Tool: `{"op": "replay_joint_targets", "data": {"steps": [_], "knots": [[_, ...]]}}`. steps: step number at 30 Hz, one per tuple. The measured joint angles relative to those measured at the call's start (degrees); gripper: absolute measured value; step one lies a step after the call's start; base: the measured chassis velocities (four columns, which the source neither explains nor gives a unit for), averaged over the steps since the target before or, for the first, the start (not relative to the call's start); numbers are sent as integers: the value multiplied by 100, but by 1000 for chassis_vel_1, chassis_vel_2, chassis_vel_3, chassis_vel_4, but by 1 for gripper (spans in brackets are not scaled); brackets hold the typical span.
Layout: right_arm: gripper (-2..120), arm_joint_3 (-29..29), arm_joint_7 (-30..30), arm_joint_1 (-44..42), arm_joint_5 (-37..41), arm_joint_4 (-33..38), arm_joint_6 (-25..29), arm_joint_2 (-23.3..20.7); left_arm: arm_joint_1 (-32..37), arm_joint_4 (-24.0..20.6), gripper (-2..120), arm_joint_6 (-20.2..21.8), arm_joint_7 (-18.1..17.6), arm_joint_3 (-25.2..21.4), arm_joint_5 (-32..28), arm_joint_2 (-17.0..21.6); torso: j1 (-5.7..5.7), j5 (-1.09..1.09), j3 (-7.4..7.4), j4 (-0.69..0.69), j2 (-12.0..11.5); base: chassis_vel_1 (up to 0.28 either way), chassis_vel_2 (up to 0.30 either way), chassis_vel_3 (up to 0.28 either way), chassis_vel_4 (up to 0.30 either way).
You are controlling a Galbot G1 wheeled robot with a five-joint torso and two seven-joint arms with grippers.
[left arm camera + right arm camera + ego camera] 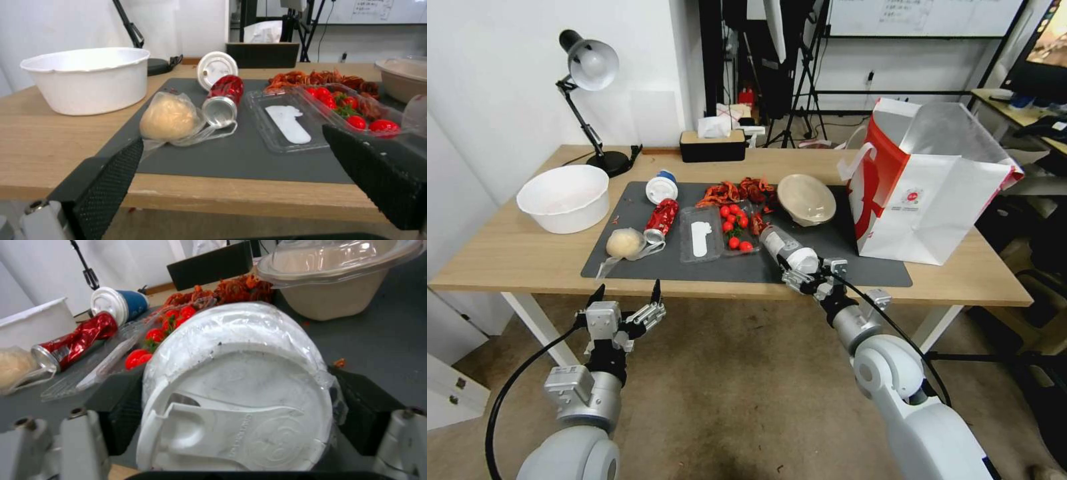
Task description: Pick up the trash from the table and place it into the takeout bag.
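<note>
Right gripper [802, 270] is on the clear cup with white lid [788, 251], fingers [116, 406] clamped against both sides of it near the lid end. The cup lies on its side on the dark grey mat [827, 257], close to the table [500, 250] front edge. Takeout bag [924, 183] stands open at the right end, beige paper bowl [806, 199] upright just beside it. Left gripper [627, 295] hangs in front of the front edge, fingers spread wide, facing the plastic-wrapped beige lump [169, 117] and crushed red can [225, 98]. The white-lidded blue cup [662, 188] lies behind the can.
</note>
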Motion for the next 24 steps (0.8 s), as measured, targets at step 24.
{"op": "replay_joint_targets", "data": {"steps": [24], "knots": [[69, 794, 58, 1, 633, 1455, 128, -443, 28, 49, 100, -134, -6, 58, 35, -19, 0, 1, 0, -1, 0, 0, 0, 0, 0]]}}
